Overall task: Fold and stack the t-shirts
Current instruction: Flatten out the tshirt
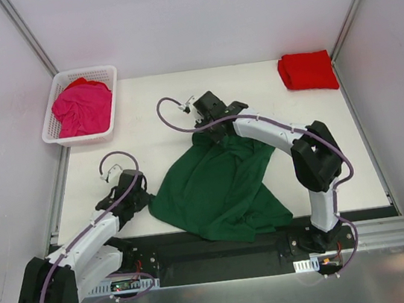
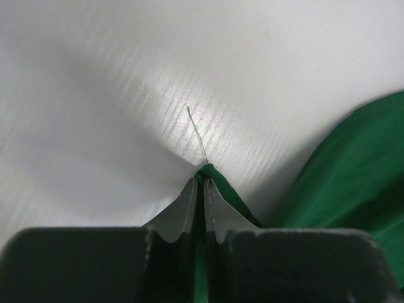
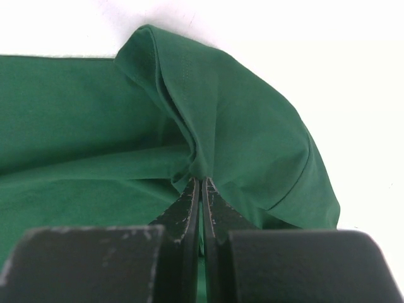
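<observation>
At the far left corner of the white counter (image 1: 147,133) I see a white lattice basket (image 1: 54,128). A crumpled magenta pink t-shirt (image 1: 84,108) lies inside it.

Nearer to me on the left, my left claw (image 1: 142,197) sits low over the counter at the left tip of the dark green t-shirt (image 1: 215,191). In the left wrist view this claw (image 2: 202,184) is pinched closed, with a small point of the green cloth (image 2: 353,170) caught between its fingertips. A thin loose thread (image 2: 197,134) sticks out from that point onto the bare counter.

The green t-shirt lies rumpled and unfolded across the middle of the counter, reaching to the near edge between the two arm bases.

My right arm reaches over to the shirt's far edge. There the right claw (image 1: 211,134) grips the cloth. In the right wrist view this claw (image 3: 201,184) is squeezed closed on a raised fold of the green fabric (image 3: 246,126), which rises in a ridge beyond the fingertips.

At the far right corner, well apart from the rest, a red t-shirt (image 1: 308,71) sits folded into a neat rectangle.
</observation>
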Controlling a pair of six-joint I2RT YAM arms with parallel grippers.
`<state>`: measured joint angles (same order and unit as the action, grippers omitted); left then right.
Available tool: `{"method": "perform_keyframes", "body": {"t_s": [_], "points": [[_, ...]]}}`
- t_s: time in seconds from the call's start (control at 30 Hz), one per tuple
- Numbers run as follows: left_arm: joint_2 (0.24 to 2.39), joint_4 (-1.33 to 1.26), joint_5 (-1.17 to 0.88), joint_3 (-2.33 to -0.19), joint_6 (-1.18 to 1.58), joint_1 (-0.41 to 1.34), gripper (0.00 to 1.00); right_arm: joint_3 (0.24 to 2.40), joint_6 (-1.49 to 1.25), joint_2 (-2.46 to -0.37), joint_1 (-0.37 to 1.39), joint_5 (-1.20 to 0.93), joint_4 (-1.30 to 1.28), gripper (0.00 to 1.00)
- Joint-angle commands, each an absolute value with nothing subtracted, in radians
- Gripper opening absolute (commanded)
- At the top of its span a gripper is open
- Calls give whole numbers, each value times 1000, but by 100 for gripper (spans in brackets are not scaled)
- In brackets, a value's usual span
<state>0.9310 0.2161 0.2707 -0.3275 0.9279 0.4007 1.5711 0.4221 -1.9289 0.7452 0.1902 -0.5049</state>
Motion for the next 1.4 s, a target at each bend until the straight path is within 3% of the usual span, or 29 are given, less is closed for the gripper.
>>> {"method": "perform_keyframes", "body": {"t_s": [0.0,0.37,1.37], "points": [[901,249,262,-310,914,411,0,1563,405,-1858,744,193,-495,1],[720,423,307,-589,753,411,0,1525,391,-1657,721,316,-488,1],[753,660,598,-1172,334,410,0,1592,442,-1046,638,772,-555,1]]}}
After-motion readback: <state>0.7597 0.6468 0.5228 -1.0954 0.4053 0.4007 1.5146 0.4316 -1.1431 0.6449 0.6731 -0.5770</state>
